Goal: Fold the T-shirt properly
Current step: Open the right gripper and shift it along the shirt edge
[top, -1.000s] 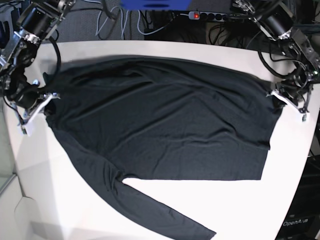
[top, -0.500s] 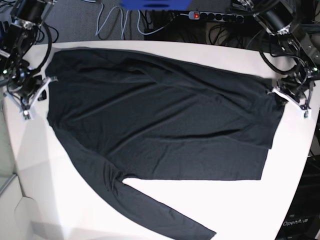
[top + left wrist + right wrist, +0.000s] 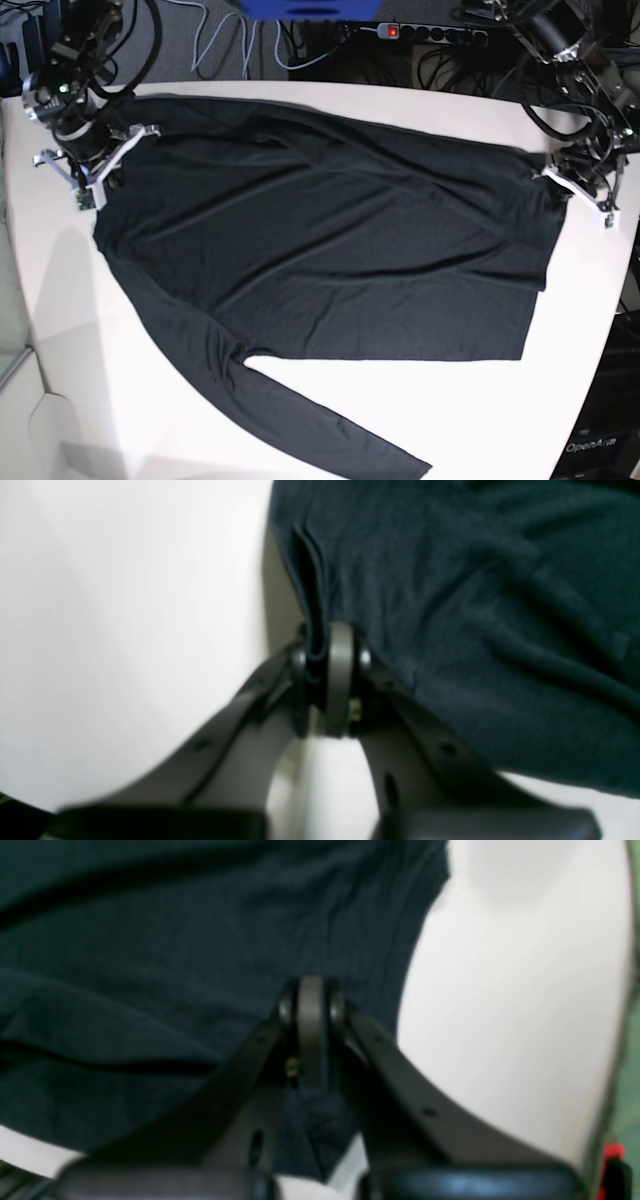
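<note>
The left gripper pinches an edge of the T-shirt, which lies spread on the table, and the right gripper is shut and empty above it; next, probably fold evenly.

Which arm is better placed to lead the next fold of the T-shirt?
Probably the left gripper: it pinches the T-shirt edge. The right gripper is shut above the T-shirt and holds no cloth.

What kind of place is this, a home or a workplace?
Most likely a robotics lab, not a home. A black T-shirt lies spread on a plain white table between two robot arms, and behind the table there are loose cables and a power strip on the floor.
</note>
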You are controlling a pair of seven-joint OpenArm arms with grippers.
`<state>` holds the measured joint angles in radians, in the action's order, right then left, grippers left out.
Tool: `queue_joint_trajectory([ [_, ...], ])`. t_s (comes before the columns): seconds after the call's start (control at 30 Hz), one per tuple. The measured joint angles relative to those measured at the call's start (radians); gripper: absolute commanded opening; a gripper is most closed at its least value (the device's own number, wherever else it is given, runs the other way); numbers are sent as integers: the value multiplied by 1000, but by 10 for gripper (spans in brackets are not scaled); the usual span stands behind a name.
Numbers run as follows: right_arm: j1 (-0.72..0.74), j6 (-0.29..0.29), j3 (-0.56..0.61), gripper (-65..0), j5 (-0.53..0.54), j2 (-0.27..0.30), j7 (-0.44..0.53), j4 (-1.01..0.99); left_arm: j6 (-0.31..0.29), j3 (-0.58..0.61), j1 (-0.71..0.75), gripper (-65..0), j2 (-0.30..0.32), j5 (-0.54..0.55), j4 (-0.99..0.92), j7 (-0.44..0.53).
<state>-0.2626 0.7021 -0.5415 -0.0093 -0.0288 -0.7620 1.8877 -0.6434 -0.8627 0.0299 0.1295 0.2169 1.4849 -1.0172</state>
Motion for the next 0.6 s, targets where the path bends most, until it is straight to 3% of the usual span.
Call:
queue_joint_trajectory([
  [0.23, -51, 0, -17, -646, -10, -7, 0, 9, -1, 0, 0, -650, -2, 0, 0, 0],
  [0.37, -62, 0, -87, -642, -8, -32, -2, 8, -1, 0, 0, -650, -2, 0, 0, 0],
  [0.47, -54, 0, -176, -585, -5, -69, -3, 9, -1, 0, 0, -650, -2, 0, 0, 0],
  [0.6, -54, 0, -256, -450, -6, -117, -4, 9, -1, 0, 0, -650, -2, 0, 0, 0],
])
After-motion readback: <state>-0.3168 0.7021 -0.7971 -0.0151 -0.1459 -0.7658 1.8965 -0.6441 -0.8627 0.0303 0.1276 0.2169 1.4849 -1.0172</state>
